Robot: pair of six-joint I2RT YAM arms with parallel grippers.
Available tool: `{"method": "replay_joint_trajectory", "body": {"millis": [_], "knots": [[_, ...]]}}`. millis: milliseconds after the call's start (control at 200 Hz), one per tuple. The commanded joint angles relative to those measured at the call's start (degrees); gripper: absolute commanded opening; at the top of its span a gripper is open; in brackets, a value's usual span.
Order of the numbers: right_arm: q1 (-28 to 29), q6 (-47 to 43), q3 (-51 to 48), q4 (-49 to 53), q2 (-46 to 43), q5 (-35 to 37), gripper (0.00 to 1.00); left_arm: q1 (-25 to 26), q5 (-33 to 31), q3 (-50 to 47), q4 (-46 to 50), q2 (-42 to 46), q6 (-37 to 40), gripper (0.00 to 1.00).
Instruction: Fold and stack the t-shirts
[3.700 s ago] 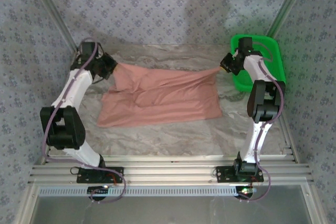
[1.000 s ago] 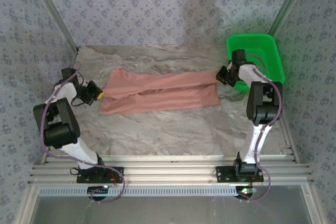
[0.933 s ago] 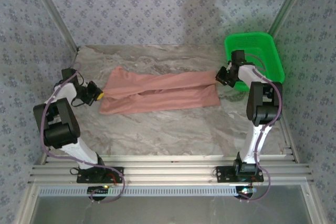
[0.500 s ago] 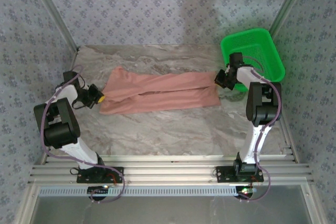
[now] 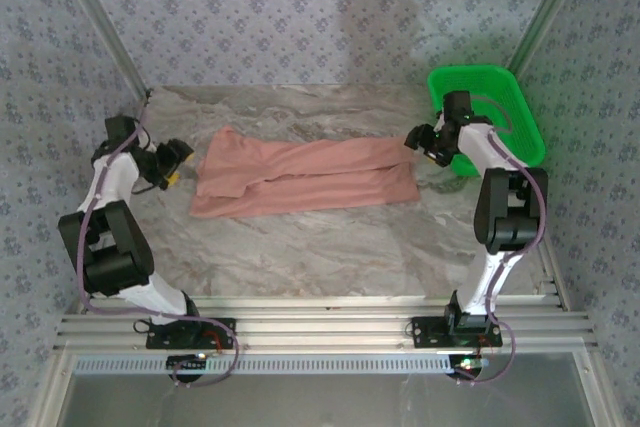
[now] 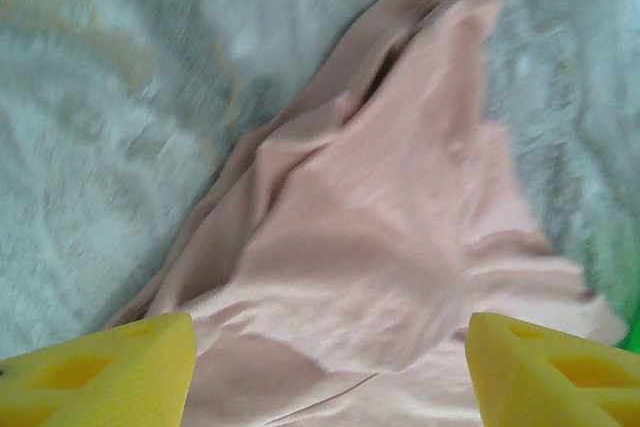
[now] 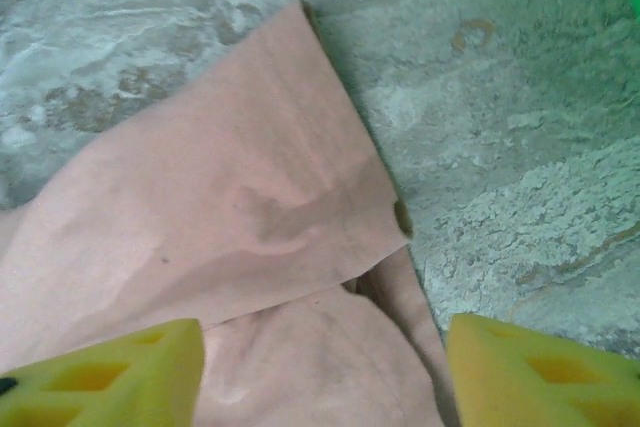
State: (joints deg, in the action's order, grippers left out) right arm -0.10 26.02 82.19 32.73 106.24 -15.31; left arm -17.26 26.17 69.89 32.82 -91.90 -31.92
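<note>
Where the marbled grey table [image 5: 300,247] is being viewed from above, a soft salmon-pink cloth t-shirt [image 5: 310,175] is being shown lying as a long folded band across its middle. The left gripper [image 5: 176,155] is being held just beside its left end, the right gripper [image 5: 413,139] at its right end, near a green plastic basket [image 5: 480,73]. In the left wrist view, the yellow fingers [image 6: 100,372] are being held spread over rumpled cloth, nothing pinched. In the right wrist view, the fingers [image 7: 100,372] are likewise being held apart above a folded corner.
</note>
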Motion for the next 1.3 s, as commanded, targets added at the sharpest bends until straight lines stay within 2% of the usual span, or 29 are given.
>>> {"method": "replay_joint_trajectory", "body": {"millis": [0,95,245,390,600,769,919,1049,1294], "knots": [[0.90,-2.91,3.97,3.98,-3.59,-1.14,0.74,0.16,-0.18,5.31,2.61,-2.37,2.97,0.73],[2.77,-4.78,5.73,5.81,-4.27,-2.36,0.79,2.39,-0.18,9.49,3.22,-7.32,5.62,0.73],[7.57,-7.22,8.35,11.18,-1.99,-3.17,0.80,6.28,-3.07,15.73,5.61,-16.28,7.87,0.72],[11.61,-7.14,5.32,10.75,-0.32,-1.13,0.79,8.22,-6.00,18.52,5.67,-21.47,8.37,0.71],[14.22,-5.09,0.88,7.81,2.59,1.15,0.76,9.78,-10.50,20.02,7.49,-25.18,9.24,0.69],[15.59,-4.80,0.45,7.79,6.68,4.53,0.69,11.22,-12.92,21.31,8.42,-27.98,10.53,0.66],[16.62,-3.74,-0.76,6.64,8.94,4.90,0.61,12.84,-16.14,26.09,12.02,-32.60,11.70,0.54],[18.76,-2.54,-2.27,7.66,9.57,5.96,0.53,13.43,-18.81,30.58,14.71,-36.06,12.55,0.48],[23.63,5.55,-12.40,5.76,6.53,4.80,0.43,14.68,-19.93,39.38,17.96,-41.43,15.85,0.47]]}}
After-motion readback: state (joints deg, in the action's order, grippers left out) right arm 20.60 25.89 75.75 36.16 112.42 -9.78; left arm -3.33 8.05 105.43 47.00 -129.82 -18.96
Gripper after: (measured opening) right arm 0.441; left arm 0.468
